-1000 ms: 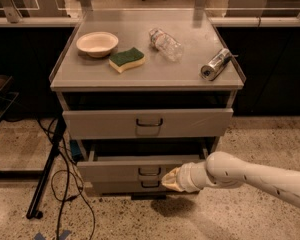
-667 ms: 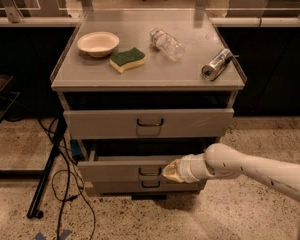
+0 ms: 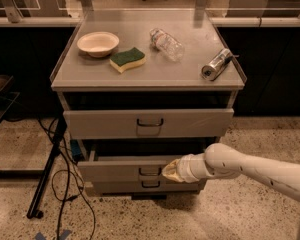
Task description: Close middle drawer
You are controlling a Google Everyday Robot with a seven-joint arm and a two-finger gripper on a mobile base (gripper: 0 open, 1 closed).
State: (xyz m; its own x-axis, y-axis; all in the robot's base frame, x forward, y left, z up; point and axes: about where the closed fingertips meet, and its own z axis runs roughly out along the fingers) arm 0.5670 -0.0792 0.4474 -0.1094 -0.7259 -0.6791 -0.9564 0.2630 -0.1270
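Though the slightly open gripper (image 3: pixel 171 170) is resting against the middle drawer (image 3: pixel 120 170) front, right of its pull, it's sticking out, so closing's not done yet.

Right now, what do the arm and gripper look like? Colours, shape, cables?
The arm is a smooth cream-white tube, thick and rounded, coming in from the right edge of the view. A ringed white collar joins it to the gripper, a tan, tapered tip at the front of the middle drawer. No cables show on it.
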